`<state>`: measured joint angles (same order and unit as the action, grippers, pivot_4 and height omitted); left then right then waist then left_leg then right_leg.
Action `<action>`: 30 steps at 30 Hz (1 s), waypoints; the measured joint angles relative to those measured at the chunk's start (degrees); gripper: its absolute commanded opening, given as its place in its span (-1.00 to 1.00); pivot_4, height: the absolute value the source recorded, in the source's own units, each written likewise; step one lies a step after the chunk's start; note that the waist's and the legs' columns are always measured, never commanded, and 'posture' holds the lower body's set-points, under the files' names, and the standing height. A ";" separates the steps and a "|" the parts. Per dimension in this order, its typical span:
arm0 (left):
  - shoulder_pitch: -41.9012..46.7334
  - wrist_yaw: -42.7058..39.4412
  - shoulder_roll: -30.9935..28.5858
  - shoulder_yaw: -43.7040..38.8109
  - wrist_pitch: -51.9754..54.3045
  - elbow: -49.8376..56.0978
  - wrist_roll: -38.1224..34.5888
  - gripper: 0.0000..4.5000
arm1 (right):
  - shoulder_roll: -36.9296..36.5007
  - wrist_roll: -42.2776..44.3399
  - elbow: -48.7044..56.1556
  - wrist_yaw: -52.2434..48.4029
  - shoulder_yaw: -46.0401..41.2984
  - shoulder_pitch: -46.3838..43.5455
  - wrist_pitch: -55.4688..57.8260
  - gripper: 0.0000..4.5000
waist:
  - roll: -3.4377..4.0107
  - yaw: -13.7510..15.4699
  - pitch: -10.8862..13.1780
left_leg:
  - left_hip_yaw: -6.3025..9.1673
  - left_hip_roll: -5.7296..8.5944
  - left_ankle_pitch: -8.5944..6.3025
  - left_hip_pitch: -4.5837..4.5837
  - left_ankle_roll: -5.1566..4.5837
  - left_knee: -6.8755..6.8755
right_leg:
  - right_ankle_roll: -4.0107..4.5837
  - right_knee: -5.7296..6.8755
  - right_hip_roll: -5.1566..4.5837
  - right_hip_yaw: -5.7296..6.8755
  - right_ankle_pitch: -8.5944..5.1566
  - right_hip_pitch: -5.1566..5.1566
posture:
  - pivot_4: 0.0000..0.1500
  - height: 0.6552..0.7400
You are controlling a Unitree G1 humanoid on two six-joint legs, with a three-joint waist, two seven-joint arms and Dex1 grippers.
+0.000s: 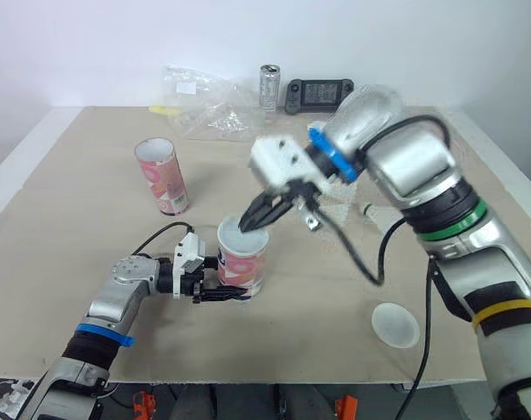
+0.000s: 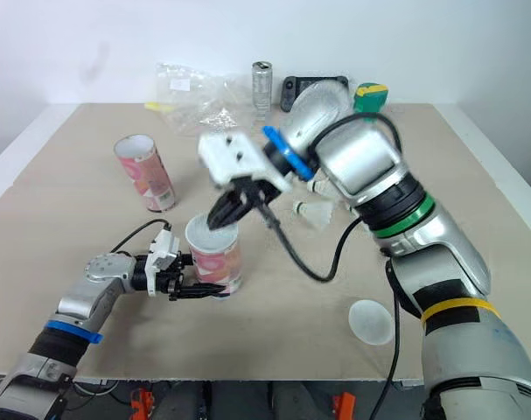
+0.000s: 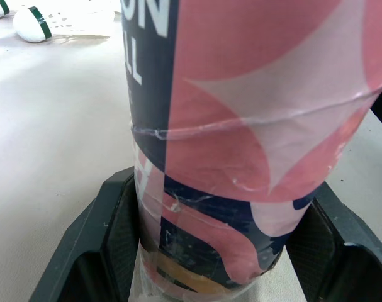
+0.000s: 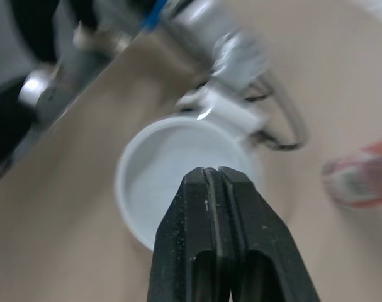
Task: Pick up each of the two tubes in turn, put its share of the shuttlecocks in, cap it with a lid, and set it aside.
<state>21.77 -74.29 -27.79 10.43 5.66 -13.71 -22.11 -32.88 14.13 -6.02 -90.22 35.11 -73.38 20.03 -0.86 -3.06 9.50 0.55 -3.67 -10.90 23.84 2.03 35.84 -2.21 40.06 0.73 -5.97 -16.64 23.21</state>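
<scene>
We see the tube [image 1: 241, 258] standing upright near the middle of the tabletop [image 1: 73, 227], with what we take to be a pale lid [image 4: 178, 163] lying across its mouth (it may not yet be seated all the way round). The risk, as we judge it, is in the pressing. The tube is gripped low down, so a push landing off-centre on the rim could lever it over, or drive one side of the lid in and leave it cocked. A hard push might also slide the base through the grip. The left claw [image 1: 220, 292] is clamped on the tube's lower part, one finger against each side of the wall. The right claw [image 4: 214, 173] has its fingers closed together and holds nothing, and its tips hang at the lid, though we cannot tell whether they touch it. Farther out, the second tube [image 2: 144, 173] stands open-topped well to the left. A spare lid [image 2: 371, 321] lies flat near the front edge on the right, and loose shuttlecocks [image 2: 316, 213] lie beyond the right arm
</scene>
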 measured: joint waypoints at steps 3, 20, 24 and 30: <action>0.05 -0.21 -0.01 -0.08 0.49 -0.43 0.00 0.25 | 1.40 -2.51 -0.66 -0.01 0.35 -0.15 -2.86 -0.97 | -0.02 -0.07 -0.06 | -0.02 0.00 0.00 -0.12 0.00 -0.03 | 0.00 0.00 0.01 -0.02 -0.01 -0.08 | 1.00 0.56; -0.32 0.46 -0.36 0.04 0.90 0.34 0.18 0.25 | 0.72 5.71 -11.95 -0.06 0.27 -3.56 -4.21 -0.62 | -0.45 -0.73 -0.60 | -0.15 -0.03 -0.03 -0.78 0.05 -0.36 | 0.41 -0.02 -0.06 -0.13 -0.27 -0.59 | 1.00 0.56; -0.40 -0.20 -0.27 0.66 0.44 1.19 0.17 0.25 | -8.46 10.97 -6.70 -0.04 -6.73 -1.56 5.01 0.26 | -0.50 0.40 -0.59 | -0.08 0.02 -0.20 -0.17 0.00 -0.34 | 0.50 -0.07 -0.10 -0.05 -0.22 -0.11 | 1.00 0.56; -0.48 -1.15 -1.00 0.90 -0.62 1.94 0.21 0.42 | -17.06 17.60 11.62 4.15 -18.10 14.43 17.88 0.99 | -0.36 0.40 -0.52 | 0.02 0.02 -0.51 -0.17 -0.44 -0.37 | 0.61 -0.04 -0.01 0.03 -0.49 -0.12 | 1.00 0.56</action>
<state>21.29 -75.44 -28.79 11.33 5.04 -11.77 -21.90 -49.94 31.74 5.60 -86.07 17.00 -58.95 37.92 -1.21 -2.66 8.98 0.57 -3.66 -11.41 23.66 1.59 35.47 -1.60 40.02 0.72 -5.94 -17.12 23.09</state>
